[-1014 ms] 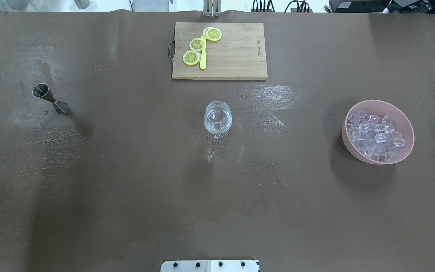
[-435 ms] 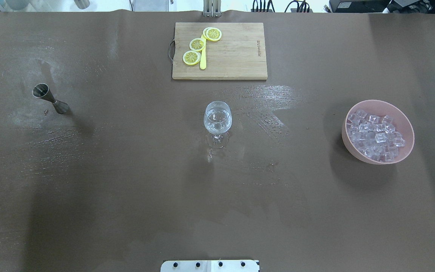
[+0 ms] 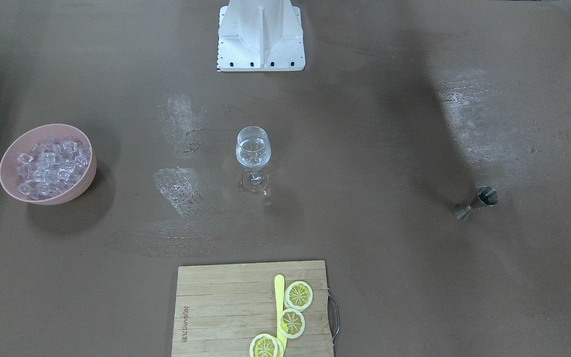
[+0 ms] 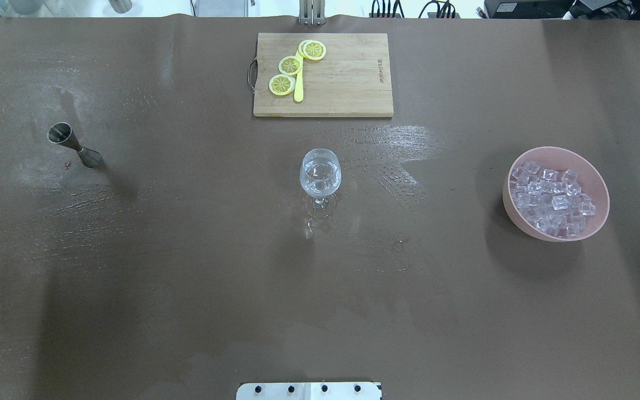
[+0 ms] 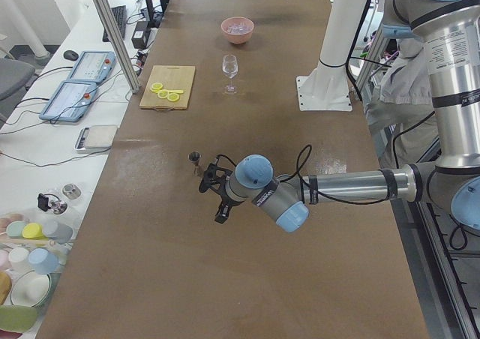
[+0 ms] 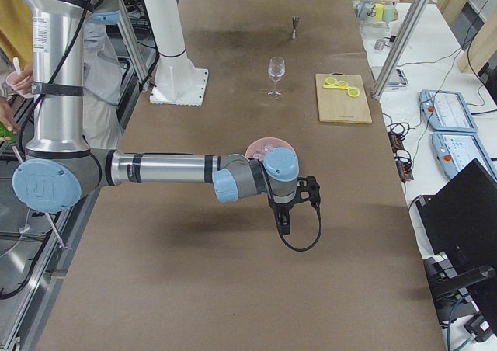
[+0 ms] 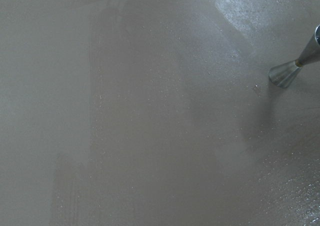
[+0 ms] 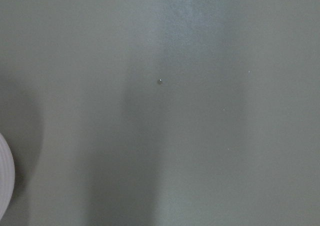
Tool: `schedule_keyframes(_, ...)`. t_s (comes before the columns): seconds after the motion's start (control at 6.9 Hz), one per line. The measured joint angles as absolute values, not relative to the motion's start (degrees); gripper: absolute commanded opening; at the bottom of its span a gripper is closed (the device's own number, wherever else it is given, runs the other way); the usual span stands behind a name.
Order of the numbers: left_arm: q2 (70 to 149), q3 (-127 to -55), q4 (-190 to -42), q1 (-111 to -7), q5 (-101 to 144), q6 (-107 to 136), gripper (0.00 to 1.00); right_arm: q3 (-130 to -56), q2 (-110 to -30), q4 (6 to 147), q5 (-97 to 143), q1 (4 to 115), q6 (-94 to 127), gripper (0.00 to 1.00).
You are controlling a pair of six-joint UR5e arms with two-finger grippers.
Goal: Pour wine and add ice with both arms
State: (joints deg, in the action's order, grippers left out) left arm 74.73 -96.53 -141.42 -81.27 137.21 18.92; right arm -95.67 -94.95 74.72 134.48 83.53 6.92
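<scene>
Unmoved wine glass (image 4: 320, 178) (axis vertical)

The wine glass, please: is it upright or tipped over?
Upright: the wine glass stands on its foot, bowl above stem.

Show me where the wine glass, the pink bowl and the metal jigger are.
wine glass (image 4: 320, 178), overhead exterior view, on its rounded bowl.
pink bowl (image 4: 511, 213), overhead exterior view, on its outer wall.
metal jigger (image 4: 78, 148), overhead exterior view, on its narrow waist.
</scene>
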Motion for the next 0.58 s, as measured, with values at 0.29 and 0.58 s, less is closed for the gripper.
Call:
schedule_keyframes(0.29,75.07,-95.10,-148.04,-80.99,137.52,19.77,0.97,-98.09,-97.01,73.23,134.43,83.44,8.19,1.00)
schedule_keyframes(0.58,79.92,-90.70,-152.11,-80.11,137.13,20.20,0.98,-100.60,-97.99,72.60,134.36,83.33,12.81,0.99)
